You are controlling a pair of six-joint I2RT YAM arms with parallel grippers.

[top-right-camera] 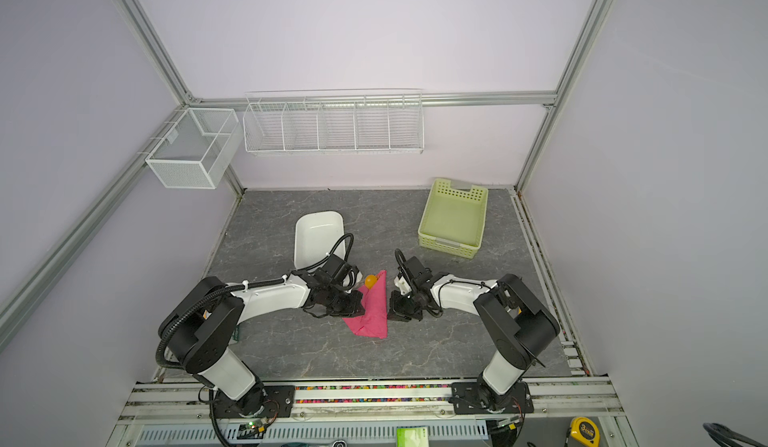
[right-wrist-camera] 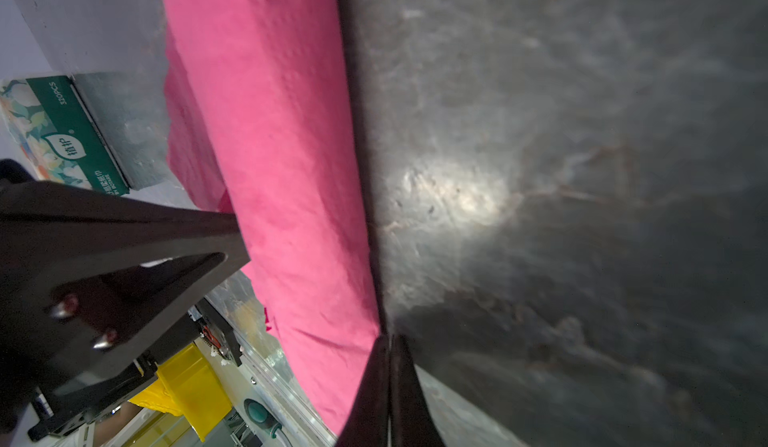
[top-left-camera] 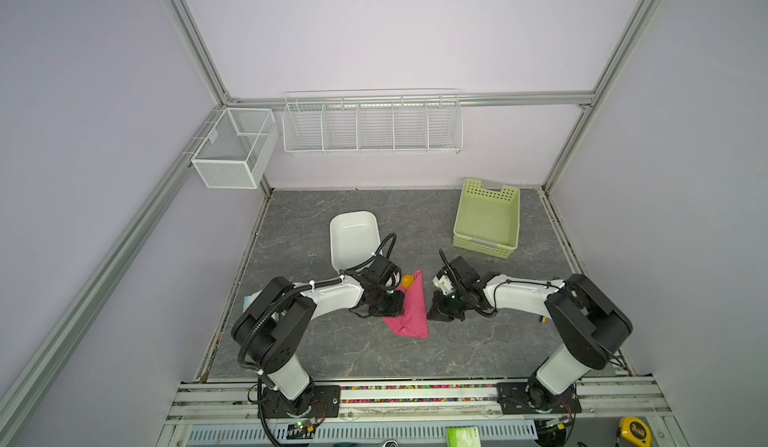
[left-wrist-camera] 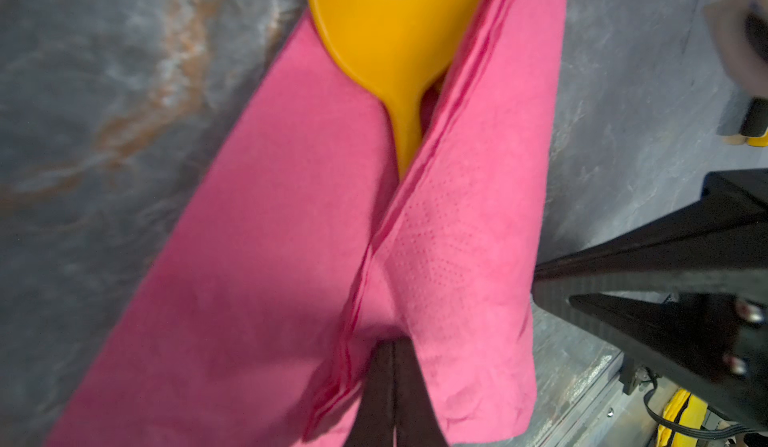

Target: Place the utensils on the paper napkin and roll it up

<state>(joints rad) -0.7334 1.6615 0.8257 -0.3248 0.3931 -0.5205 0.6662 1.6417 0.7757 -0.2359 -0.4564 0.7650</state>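
The pink paper napkin [top-left-camera: 409, 314] [top-right-camera: 372, 316] lies mid-table, folded over into a long loose roll [right-wrist-camera: 286, 154] with a flat flap beside it [left-wrist-camera: 257, 258]. An orange spoon's bowl [top-left-camera: 407, 280] [top-right-camera: 370, 280] [left-wrist-camera: 395, 29] sticks out of its far end; the handle runs under the fold, and no other utensils show. My left gripper [top-left-camera: 401, 304] [left-wrist-camera: 392, 343] is shut, its tips tucked against the fold on the napkin's left side. My right gripper [top-left-camera: 429, 314] [right-wrist-camera: 390, 339] is shut too, tips on the table touching the roll's right edge.
A white tub [top-left-camera: 353, 237] stands just behind the left arm. A pale green slotted basket [top-left-camera: 488, 220] sits at the back right. A green tissue box [right-wrist-camera: 62, 133] lies by the left wall. Wire baskets [top-left-camera: 374, 127] hang on the back wall.
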